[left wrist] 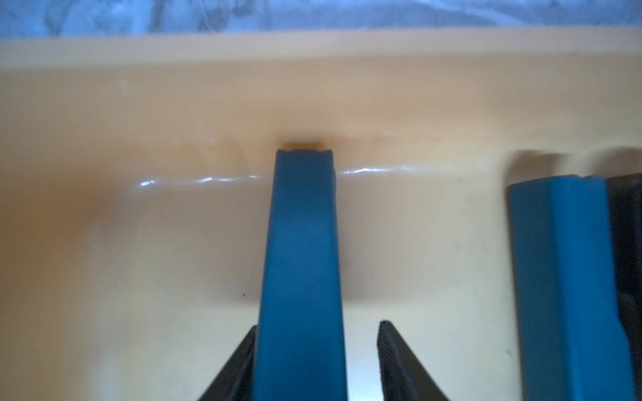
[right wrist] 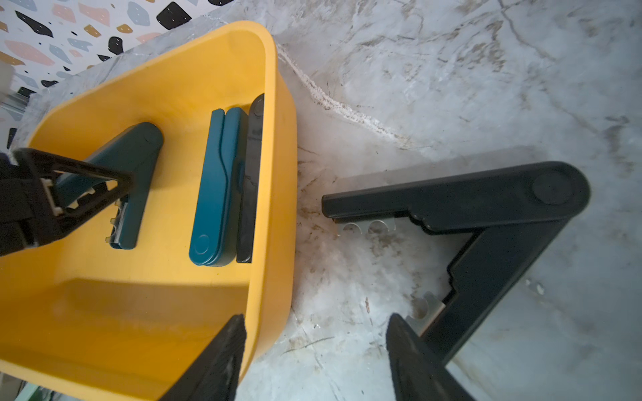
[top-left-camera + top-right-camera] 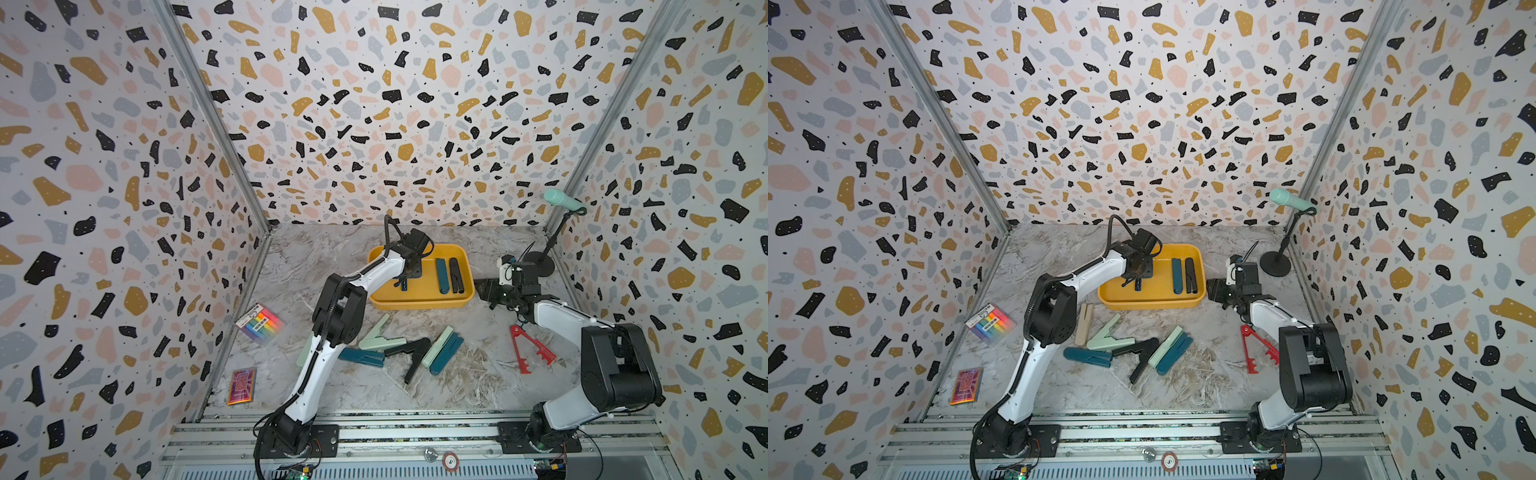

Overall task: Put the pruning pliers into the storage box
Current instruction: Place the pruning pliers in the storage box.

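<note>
In storage box (image 2: pixel 278 194): 3 pruning pliers (image 2: pixel 222 187) | 2 teal | 1 black

The storage box (image 2: pixel 274 194) is smooth yellow plastic with a soft gloss. The dark teal pruning pliers (image 2: pixel 215 187) inside it look like matt plastic. The black pliers (image 2: pixel 486 194) at its 3 o'clock show bright metal blades. The bench (image 2: pixel 451 86) is dull and marble-patterned.

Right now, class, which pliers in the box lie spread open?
The teal pliers at the left pincer: arms in a V. The other teal pair and the black pair are folded.
</note>
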Robot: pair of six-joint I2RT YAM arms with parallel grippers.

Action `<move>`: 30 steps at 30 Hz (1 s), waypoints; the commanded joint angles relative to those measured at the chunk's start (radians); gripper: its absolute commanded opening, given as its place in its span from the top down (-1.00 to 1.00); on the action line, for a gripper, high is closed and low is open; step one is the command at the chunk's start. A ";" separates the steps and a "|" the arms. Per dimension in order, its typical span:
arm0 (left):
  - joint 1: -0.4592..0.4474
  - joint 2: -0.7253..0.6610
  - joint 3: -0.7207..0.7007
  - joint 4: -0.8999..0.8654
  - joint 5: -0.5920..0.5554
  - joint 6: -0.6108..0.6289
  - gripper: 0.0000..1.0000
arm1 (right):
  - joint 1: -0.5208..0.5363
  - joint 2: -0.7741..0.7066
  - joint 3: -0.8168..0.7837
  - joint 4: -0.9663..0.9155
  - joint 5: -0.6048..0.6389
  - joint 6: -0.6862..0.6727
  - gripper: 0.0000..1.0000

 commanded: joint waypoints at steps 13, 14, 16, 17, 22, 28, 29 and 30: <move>0.000 -0.116 -0.030 0.004 -0.055 0.056 0.09 | -0.003 -0.057 -0.004 -0.026 0.013 0.003 -0.32; 0.000 -0.117 -0.032 0.001 -0.055 0.059 0.13 | -0.003 -0.057 -0.004 -0.026 0.012 0.004 -0.32; 0.001 -0.114 -0.043 -0.004 -0.054 0.064 0.21 | -0.003 -0.056 -0.004 -0.025 0.013 0.003 -0.32; 0.000 -0.113 -0.050 -0.002 -0.052 0.064 0.23 | -0.003 -0.054 -0.003 -0.025 0.013 0.001 -0.32; 0.000 -0.101 -0.067 -0.005 -0.058 0.060 0.43 | -0.003 -0.053 -0.002 -0.027 0.012 -0.002 -0.32; 0.000 -0.097 -0.123 0.003 -0.057 0.058 0.42 | -0.003 -0.051 -0.006 -0.025 0.010 -0.003 -0.32; 0.000 -0.097 -0.135 0.008 -0.057 0.058 0.42 | -0.003 -0.050 -0.006 -0.025 0.009 -0.004 -0.32; 0.000 -0.098 -0.143 0.011 -0.057 0.058 0.42 | -0.003 -0.050 -0.006 -0.025 0.009 -0.003 -0.32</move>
